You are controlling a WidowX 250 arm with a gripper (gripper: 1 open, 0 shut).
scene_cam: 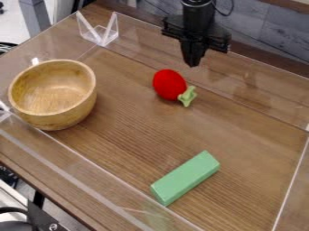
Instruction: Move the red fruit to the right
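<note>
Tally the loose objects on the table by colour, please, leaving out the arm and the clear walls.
Red: 1, the red fruit
Green: 1, the green block
Wood brown: 1, the wooden bowl
Total: 3

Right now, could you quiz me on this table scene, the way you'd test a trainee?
1. True or false: the pincer is holding the red fruit.
2. What lies nearest the front edge of the table? A) wooden bowl B) green block C) red fruit
3. Fill in: the pincer's jaws are ____.

Key
1. False. The fruit lies on the table, and the pincer is above and behind it, apart from it.
2. B. The green block lies closest to the camera.
3. Shut, with nothing between them.
</note>
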